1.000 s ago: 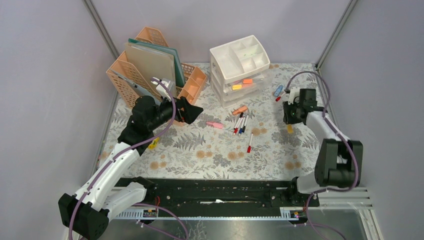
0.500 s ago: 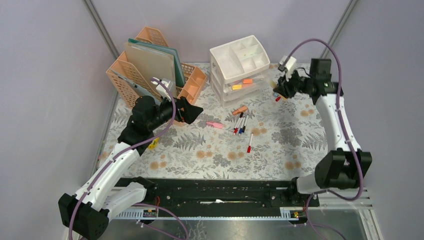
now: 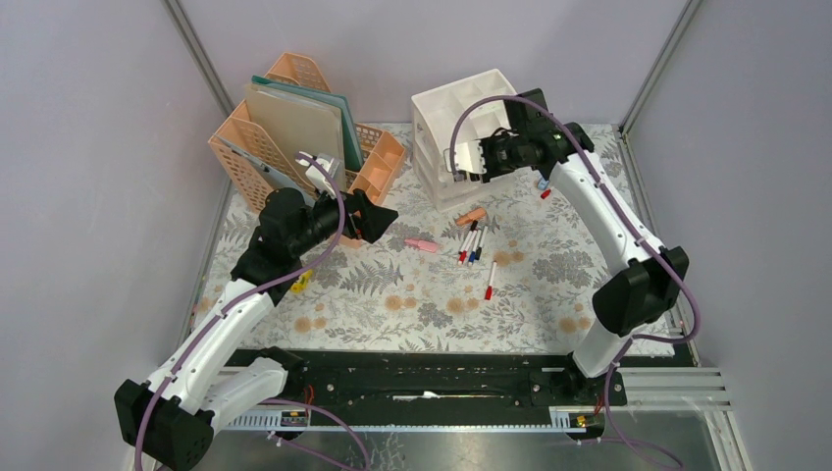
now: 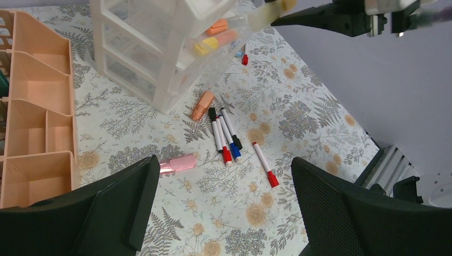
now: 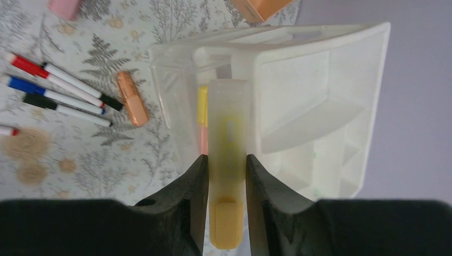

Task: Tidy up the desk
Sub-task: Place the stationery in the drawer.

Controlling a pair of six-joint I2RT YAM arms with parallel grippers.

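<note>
The desk (image 3: 412, 304) is covered by a pale fern-and-flower cloth. My right gripper (image 3: 488, 157) is shut on a yellow highlighter (image 5: 229, 160), holding it above the pulled-out drawer of the white drawer unit (image 5: 309, 96). That drawer (image 4: 218, 34) holds a yellow and an orange highlighter. My left gripper (image 3: 378, 221) hovers open over the cloth with nothing between its fingers. A pink highlighter (image 4: 178, 164) lies just beyond its left finger. An orange highlighter (image 4: 202, 105), several markers (image 4: 225, 136) and a lone red-capped marker (image 4: 265, 164) lie on the desk (image 4: 298, 106).
A peach file rack (image 3: 294, 137) with folders stands at the back left, beside the white drawer unit (image 3: 461, 113). A small blue item (image 3: 546, 178) and a red one lie right of the unit. A black rail (image 3: 422, 378) runs along the near edge.
My right arm has swung up from the right side of the desk and leftward to the drawer unit, carrying the yellow highlighter. The left arm has not moved.
</note>
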